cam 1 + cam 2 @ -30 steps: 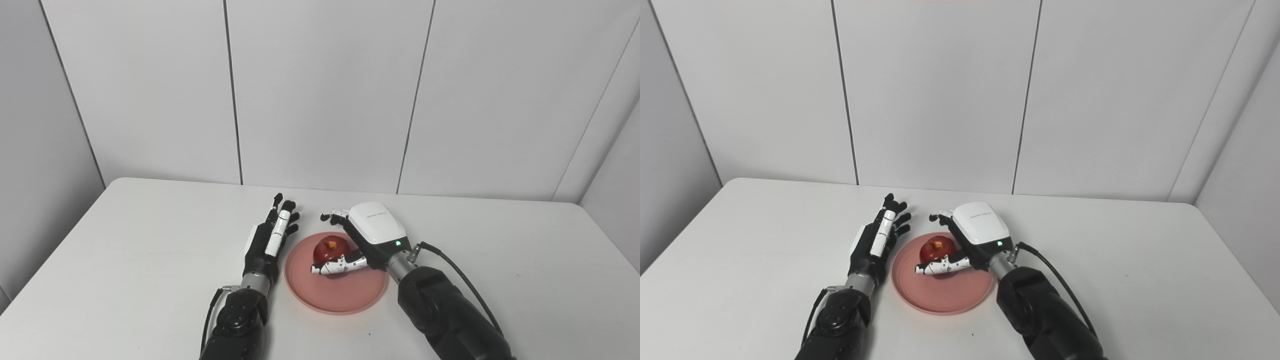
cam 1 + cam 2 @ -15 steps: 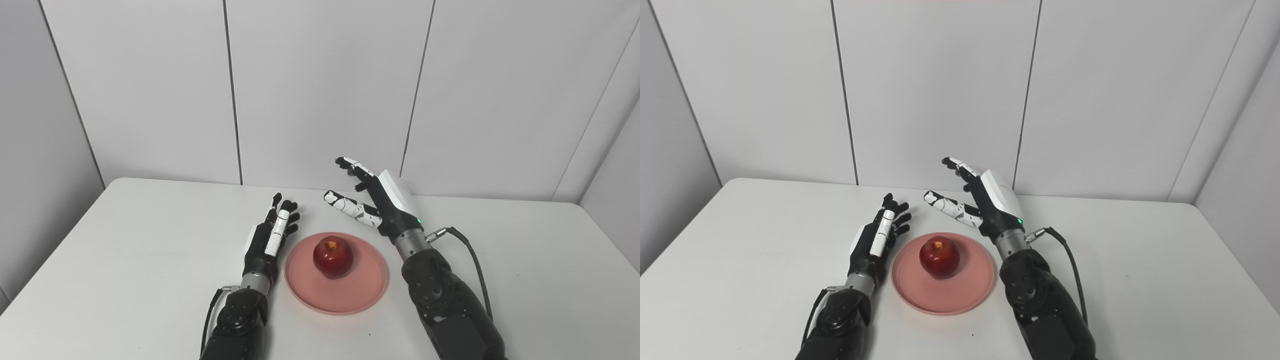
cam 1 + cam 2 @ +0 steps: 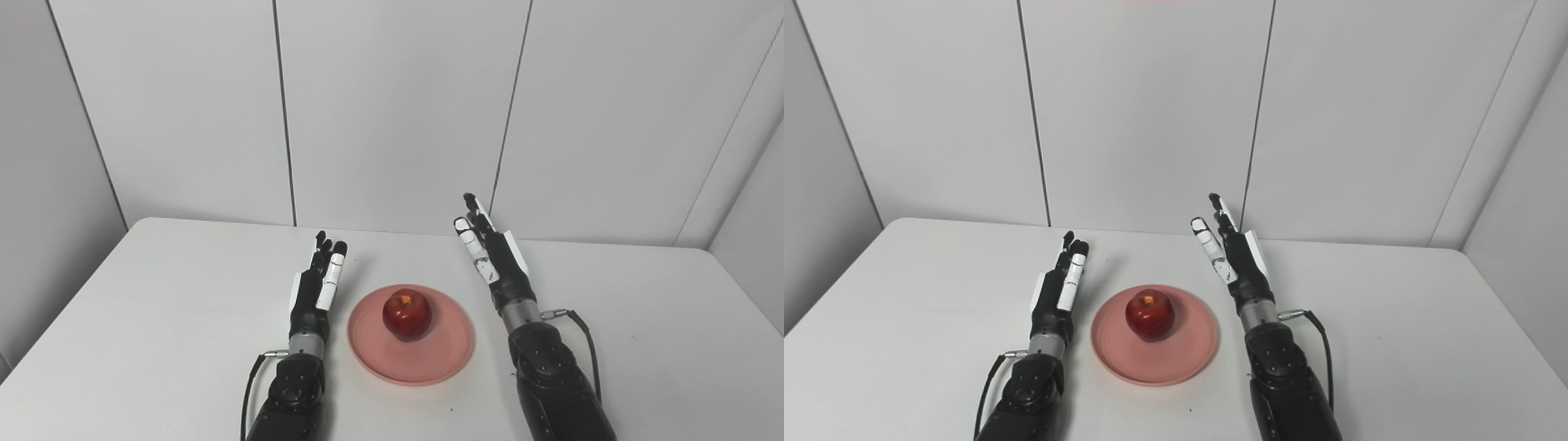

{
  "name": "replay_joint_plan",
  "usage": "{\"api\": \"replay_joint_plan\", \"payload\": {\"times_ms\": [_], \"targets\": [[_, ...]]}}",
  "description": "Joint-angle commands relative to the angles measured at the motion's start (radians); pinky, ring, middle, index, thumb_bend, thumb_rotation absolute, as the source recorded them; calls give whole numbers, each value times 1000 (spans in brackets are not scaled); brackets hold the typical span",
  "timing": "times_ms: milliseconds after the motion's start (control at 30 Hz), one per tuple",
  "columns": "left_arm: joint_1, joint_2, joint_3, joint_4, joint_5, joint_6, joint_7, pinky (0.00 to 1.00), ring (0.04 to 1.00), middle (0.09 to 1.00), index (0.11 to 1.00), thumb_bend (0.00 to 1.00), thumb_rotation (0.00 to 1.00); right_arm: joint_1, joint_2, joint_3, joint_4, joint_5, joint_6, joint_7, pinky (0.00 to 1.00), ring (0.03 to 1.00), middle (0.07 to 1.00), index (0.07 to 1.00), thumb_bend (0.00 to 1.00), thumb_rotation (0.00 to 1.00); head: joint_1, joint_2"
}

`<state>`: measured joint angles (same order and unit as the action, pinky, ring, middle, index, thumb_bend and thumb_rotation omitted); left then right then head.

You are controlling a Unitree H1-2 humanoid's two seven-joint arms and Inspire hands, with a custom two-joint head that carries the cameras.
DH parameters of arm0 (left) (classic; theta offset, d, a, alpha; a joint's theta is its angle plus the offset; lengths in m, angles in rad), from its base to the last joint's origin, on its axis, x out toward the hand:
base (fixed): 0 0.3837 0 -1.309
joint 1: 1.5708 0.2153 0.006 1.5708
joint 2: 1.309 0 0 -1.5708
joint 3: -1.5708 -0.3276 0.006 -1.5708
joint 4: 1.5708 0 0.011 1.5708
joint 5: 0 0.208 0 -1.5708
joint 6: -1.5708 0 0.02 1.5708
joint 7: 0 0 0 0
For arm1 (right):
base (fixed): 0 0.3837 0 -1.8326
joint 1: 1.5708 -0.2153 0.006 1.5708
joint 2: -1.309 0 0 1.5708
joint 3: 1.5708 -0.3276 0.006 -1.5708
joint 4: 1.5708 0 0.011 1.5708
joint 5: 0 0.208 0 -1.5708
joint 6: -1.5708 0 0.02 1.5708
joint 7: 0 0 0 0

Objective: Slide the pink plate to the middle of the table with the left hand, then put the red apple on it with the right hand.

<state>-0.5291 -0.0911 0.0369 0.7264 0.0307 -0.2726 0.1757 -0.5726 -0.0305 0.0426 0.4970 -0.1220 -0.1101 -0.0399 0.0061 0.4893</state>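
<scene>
1. Right hand [image 3: 497, 260]: fingers straight, empty, raised at the plate's 2 o'clock, clear of the fruit.
2. Left hand [image 3: 315, 288]: fingers extended together, empty, at 9 o'clock.
3. Red apple [image 3: 407, 314] sits upright on the pink plate [image 3: 429, 361], mid-desk [image 3: 153, 306]; the task looks complete.

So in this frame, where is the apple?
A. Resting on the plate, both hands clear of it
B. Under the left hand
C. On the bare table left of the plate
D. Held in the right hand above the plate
A: the apple sits on the plate, with the left hand and right hand open on either side, touching neither.
</scene>
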Motion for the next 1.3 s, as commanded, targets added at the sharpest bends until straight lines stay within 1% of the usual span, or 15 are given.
{"api": "replay_joint_plan", "payload": {"times_ms": [0, 133, 200, 367, 400, 533, 633, 700, 733, 833, 933, 1000, 1200, 1267], "targets": [[45, -4, -8, 32, 21, -31, 21, 1000, 1000, 1000, 1000, 751, 913, -36, 4, -16, 5, 11, -88, -28, 1000, 996, 978, 963, 838, 1000, -1, 1], [44, 0, -15, 31, 26, -30, 28, 1000, 1000, 1000, 1000, 731, 930, -29, 4, -33, 59, 22, -149, -48, 1000, 1000, 975, 961, 877, 1000, -4, 1], [44, 0, -18, 26, 27, -28, 31, 1000, 1000, 1000, 1000, 728, 936, -26, 9, -44, 79, 32, -171, -57, 1000, 1000, 973, 963, 879, 1000, -5, 1], [46, -1, -18, 15, 29, -25, 34, 1000, 1000, 1000, 1000, 731, 948, -14, 25, -65, 113, 42, -191, -93, 1000, 1000, 975, 969, 887, 1000, -6, 2], [46, -1, -17, 12, 28, -24, 34, 1000, 1000, 1000, 1000, 739, 948, -11, 27, -66, 114, 42, -193, -98, 1000, 1000, 977, 968, 844, 1000, -6, 2], [46, 0, -17, -2, 20, -11, 20, 1000, 1000, 1000, 1000, 751, 954, 7, 40, -72, 113, 48, -191, -111, 1000, 1000, 993, 983, 815, 1000, -11, 4], [47, -1, -12, -26, -1, 16, -3, 1000, 1000, 1000, 1000, 771, 946, 17, 49, -75, 112, 56, -184, -115, 1000, 1000, 998, 995, 817, 1000, -11, 4], [48, -1, -13, -41, -11, 36, -14, 1000, 1000, 1000, 1000, 817, 949, 23, 58, -84, 111, 80, -181, -105, 1000, 1000, 999, 1000, 805, 1000, -12, 5], [48, 0, -13, -48, -14, 47, -18, 1000, 1000, 1000, 1000, 821, 950, 25, 62, -89, 112, 94, -182, -103, 1000, 1000, 999, 1000, 804, 1000, -12, 6], [48, 3, -17, -73, -15, 92, -25, 1000, 1000, 1000, 1000, 874, 962, 27, 83, -118, 113, 148, -165, -102, 1000, 1000, 987, 1000, 814, 1000, -14, 7], [48, 7, -20, -92, -12, 126, -26, 1000, 1000, 1000, 1000, 887, 975, 27, 98, -137, 116, 183, -154, -99, 1000, 1000, 995, 1000, 784, 1000, -15, 8], [45, 9, -18, -94, -14, 135, -29, 1000, 1000, 1000, 1000, 887, 977, 28, 104, -144, 120, 201, -151, -92, 1000, 1000, 1000, 1000, 765, 1000, -15, 9], [34, 13, -8, -82, -26, 140, -34, 1000, 1000, 1000, 1000, 878, 970, 30, 106, -143, 125, 227, -149, -76, 1000, 1000, 1000, 1000, 753, 1000, -18, 8], [31, 15, -6, -80, -33, 142, -38, 1000, 1000, 1000, 1000, 877, 978, 28, 110, -151, 129, 254, -143, -64, 1000, 1000, 1000, 1000, 753, 1000, -19, 9]]}}
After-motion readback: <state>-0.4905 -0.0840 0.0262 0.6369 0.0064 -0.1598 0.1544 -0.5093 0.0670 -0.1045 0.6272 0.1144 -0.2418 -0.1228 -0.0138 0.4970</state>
